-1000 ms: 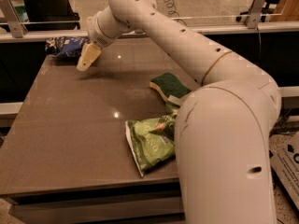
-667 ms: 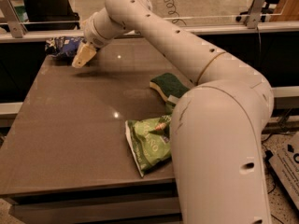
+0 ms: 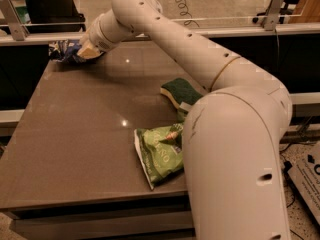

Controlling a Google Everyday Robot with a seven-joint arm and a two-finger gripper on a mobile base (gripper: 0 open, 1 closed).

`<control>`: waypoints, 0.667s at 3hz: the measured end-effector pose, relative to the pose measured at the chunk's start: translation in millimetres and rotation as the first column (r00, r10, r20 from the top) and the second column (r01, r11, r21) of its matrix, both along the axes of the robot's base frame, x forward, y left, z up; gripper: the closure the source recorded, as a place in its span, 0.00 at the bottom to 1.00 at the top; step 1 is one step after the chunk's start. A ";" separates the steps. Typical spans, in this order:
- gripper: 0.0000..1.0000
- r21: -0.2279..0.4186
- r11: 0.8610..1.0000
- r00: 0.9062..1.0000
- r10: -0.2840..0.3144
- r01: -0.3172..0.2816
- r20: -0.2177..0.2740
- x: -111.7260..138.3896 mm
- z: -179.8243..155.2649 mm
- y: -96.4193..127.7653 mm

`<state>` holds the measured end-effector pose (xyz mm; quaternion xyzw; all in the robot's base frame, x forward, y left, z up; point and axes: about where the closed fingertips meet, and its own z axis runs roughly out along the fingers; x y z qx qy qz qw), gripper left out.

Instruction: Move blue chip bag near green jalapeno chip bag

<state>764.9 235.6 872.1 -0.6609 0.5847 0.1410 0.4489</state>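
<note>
The blue chip bag [image 3: 62, 51] is a crumpled dark navy foil bag at the table's far left corner. My gripper [image 3: 83, 51] is right at it, its tan fingers over the bag's right side and hiding part of it. The green jalapeno chip bag [image 3: 159, 153] lies flat near the front right of the table, partly hidden behind my arm's large white base link [image 3: 235, 159]. The two bags are far apart, on opposite corners of the table.
A yellow sponge with a dark green top [image 3: 180, 94] lies between the bags, right of centre. The brown table [image 3: 85, 134] has a front edge near the green bag. A rail with glass [image 3: 45, 29] runs behind the table.
My gripper has moved left and away across the table, from a little right of the blue chip bag to right up against it.
</note>
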 end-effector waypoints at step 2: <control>1.00 0.013 1.000 1.000 -0.021 0.020 0.011 -1.3 5.4 -13.6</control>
